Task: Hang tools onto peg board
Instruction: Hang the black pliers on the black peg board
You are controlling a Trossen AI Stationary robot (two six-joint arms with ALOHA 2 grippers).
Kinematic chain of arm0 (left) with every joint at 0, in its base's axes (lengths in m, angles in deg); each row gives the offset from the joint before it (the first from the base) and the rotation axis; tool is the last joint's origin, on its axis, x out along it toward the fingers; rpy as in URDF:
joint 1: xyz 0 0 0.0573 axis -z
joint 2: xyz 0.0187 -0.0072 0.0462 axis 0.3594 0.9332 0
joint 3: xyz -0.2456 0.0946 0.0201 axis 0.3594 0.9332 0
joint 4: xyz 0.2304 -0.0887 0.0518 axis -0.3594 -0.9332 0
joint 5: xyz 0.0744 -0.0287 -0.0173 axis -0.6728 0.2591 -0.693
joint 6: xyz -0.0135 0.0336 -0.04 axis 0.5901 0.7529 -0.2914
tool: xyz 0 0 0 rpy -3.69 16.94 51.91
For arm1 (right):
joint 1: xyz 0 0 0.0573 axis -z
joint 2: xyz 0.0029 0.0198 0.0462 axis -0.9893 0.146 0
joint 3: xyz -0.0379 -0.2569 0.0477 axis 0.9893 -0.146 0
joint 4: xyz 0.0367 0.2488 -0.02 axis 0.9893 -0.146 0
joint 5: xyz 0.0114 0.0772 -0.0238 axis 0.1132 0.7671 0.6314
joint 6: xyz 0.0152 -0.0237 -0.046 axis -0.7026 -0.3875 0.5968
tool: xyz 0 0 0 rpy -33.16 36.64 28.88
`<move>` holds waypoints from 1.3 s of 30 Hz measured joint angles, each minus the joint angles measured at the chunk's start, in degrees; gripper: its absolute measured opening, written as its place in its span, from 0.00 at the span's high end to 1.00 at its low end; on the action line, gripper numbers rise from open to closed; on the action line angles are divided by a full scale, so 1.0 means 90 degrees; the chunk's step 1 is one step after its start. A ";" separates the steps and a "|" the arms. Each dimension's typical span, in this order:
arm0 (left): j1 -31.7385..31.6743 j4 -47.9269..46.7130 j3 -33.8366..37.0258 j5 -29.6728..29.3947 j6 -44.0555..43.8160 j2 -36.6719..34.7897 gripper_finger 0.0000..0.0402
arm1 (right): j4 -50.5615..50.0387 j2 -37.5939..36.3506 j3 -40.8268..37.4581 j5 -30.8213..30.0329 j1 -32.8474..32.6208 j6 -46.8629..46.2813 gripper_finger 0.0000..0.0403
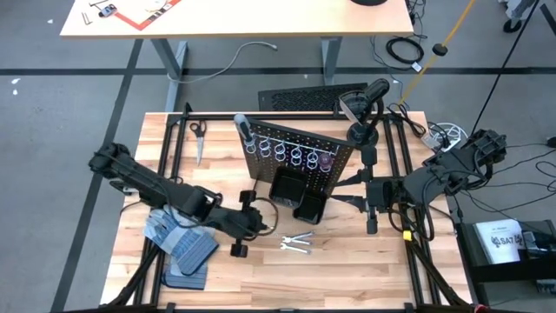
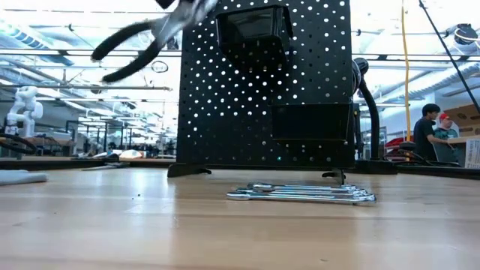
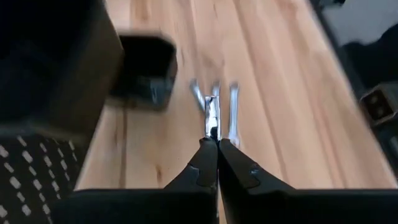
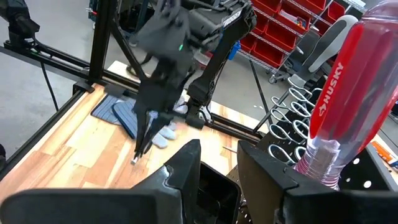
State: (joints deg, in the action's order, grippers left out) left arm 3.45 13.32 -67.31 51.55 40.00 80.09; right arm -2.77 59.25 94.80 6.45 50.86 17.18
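Black-handled silver pliers point(image 2: 142, 41) are held clamped in the left gripper point(image 1: 261, 217), raised left of the upright black perforated peg board point(image 1: 300, 156). Silver wrenches point(image 1: 297, 243) lie near its base. Whether the right gripper point(image 1: 347, 193) grips anything cannot be told.

Gloves point(image 1: 178, 236) on table point(image 1: 347, 278) w/ scissors point(image 1: 197, 137); ribbed mat point(image 1: 308, 99) behind.

high: overhead, down | low: table-level | both: peg board point(image 1: 295, 156)

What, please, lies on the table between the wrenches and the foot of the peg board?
Nothing lies there. The low view shows only a bare strip of wooden table between the wrenches and the peg board.
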 joint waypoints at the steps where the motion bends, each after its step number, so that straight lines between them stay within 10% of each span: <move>1: 0.0020 0.0064 0.0000 -0.0050 0.0058 -0.0099 0.99 | 0.0000 0.0000 0.0000 -0.0002 0.0000 0.0000 0.75; 39: -0.0473 0.5200 -0.0010 -0.0344 0.4077 -0.1958 0.99 | 0.0147 0.0002 0.0000 0.0000 0.0000 0.0078 0.75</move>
State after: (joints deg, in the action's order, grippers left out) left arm -0.81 60.12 -67.40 48.45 76.69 62.47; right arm -1.44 59.27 94.80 6.45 50.86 17.87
